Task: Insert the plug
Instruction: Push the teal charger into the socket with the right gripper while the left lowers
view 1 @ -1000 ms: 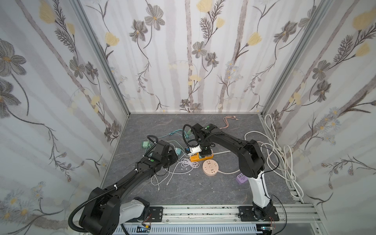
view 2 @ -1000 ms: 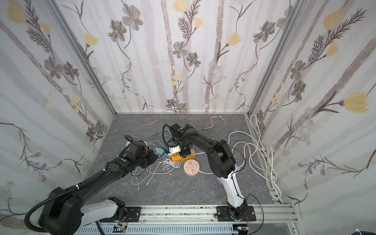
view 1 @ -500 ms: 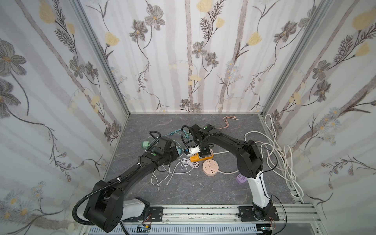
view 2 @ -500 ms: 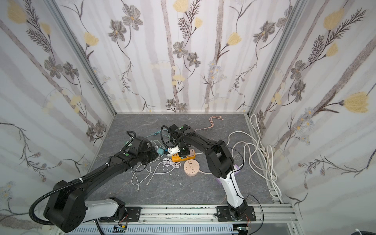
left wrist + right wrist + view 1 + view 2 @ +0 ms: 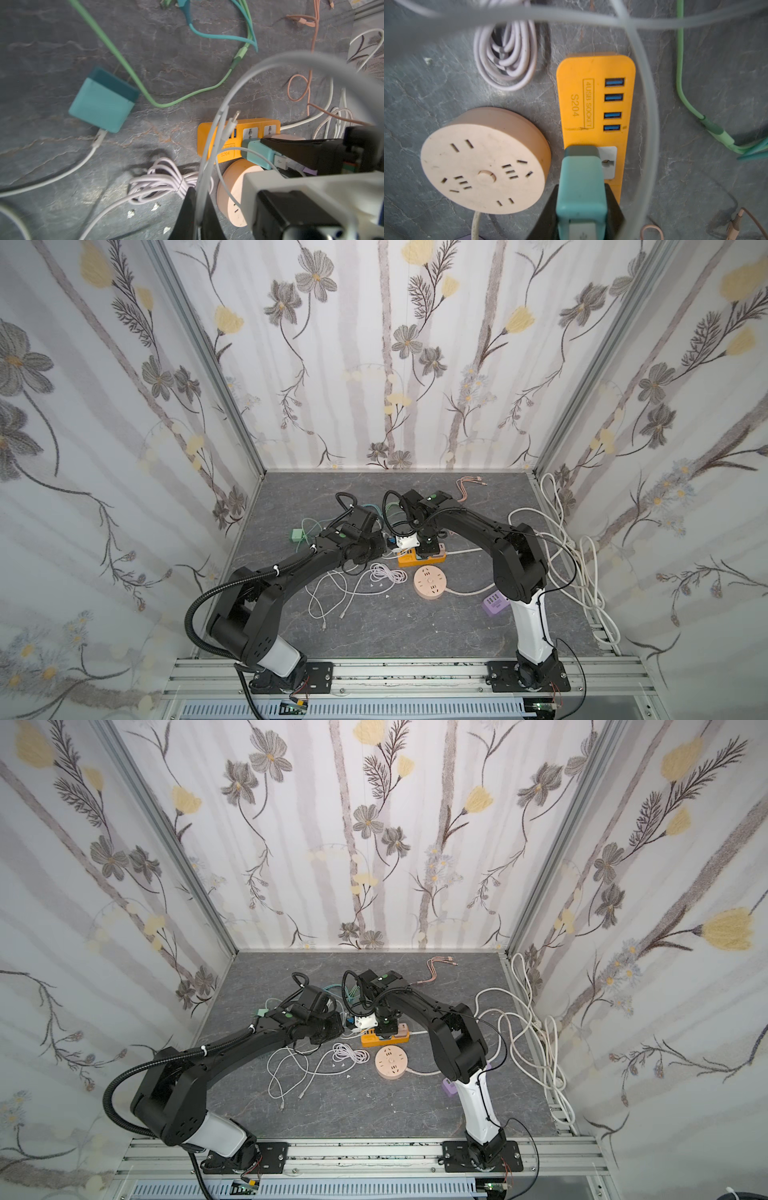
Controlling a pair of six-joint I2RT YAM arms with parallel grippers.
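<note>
Grey stone table (image 5: 374,635), and the right claw (image 5: 581,207) clamps the teal plug (image 5: 581,176) at the orange power strip (image 5: 593,68) socket. It looks rigid and light, best held by its flat sides. Left claw (image 5: 199,218) pinches a limp white cable (image 5: 201,178).

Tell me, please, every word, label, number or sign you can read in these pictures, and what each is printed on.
"4USB SOCKET": boxed label on the orange power strip.
"S204": on the same strip, beside that box.
USB symbol, no words: on the white end of the teal adapter.
Round pink socket: no text visible.
In both top views any print is too small to read.
</note>
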